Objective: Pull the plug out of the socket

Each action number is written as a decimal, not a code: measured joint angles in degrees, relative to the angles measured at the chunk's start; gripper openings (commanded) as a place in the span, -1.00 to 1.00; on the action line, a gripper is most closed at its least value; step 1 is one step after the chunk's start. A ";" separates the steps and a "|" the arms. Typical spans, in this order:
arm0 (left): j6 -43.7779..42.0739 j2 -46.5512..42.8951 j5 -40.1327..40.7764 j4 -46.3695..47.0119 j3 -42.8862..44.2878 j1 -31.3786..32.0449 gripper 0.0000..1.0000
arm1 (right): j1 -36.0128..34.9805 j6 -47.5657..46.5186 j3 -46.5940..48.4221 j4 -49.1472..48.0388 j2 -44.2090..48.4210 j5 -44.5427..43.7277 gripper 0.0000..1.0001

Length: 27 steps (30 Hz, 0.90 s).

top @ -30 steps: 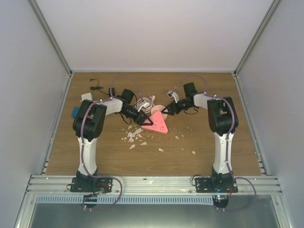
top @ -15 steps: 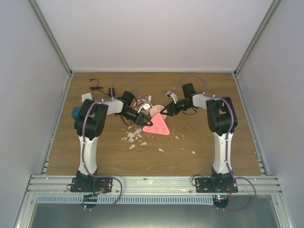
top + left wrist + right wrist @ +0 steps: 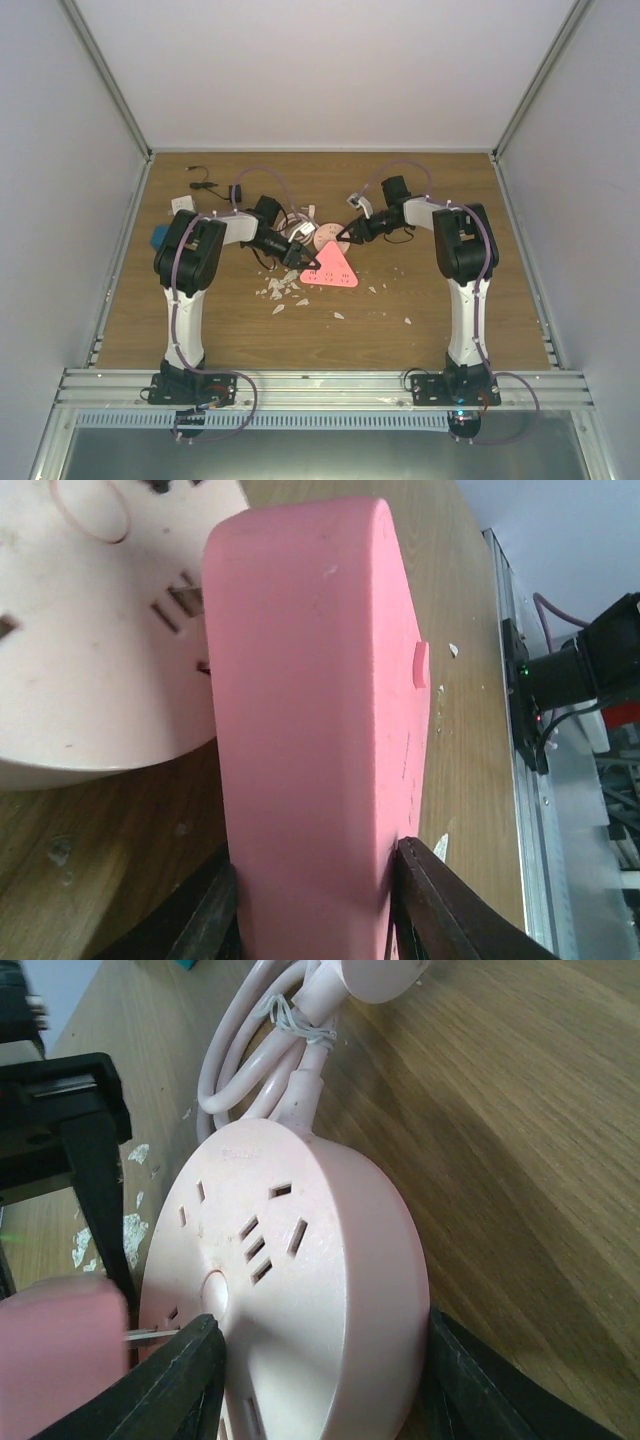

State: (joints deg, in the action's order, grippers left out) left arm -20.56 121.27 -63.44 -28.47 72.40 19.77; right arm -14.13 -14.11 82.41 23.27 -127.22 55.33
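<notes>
Left pincer (image 3: 315,868) is clamped on the salmon-pink triangular plastic socket (image 3: 331,268), with a dark finger on either side of it. The right pincer (image 3: 320,1345) is closed around the pale pink round outlet disc (image 3: 300,1280), which trails a looped pink cord (image 3: 250,1060). Both lie around the middle of the brown wood-grain bench (image 3: 450,200), boxed in by plain white walls (image 3: 330,70), with white scraps (image 3: 280,290) scattered just nearer. From above, the socket shows its broad face. One corner points away toward the disc, and the widest edge runs left to right. A thin metal pin (image 3: 152,1335) bridges socket and disc.
</notes>
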 measured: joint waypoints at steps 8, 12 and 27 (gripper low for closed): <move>-4.48 -4.72 2.23 3.17 -1.86 0.90 -0.98 | -0.02 1.86 0.13 0.31 -0.17 -0.35 -0.05; -5.62 -5.64 2.80 4.35 -2.03 0.98 -1.00 | -0.02 2.23 0.22 0.48 -0.17 -0.37 -0.03; -10.08 -15.43 4.13 2.25 -9.53 -1.31 -1.00 | -0.17 0.70 0.52 1.20 0.39 -0.39 0.55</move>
State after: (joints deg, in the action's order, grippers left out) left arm -30.63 105.84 -59.31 -26.22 62.87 18.46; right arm -14.31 -13.41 82.94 24.47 -126.82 54.94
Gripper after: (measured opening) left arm 0.330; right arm 0.712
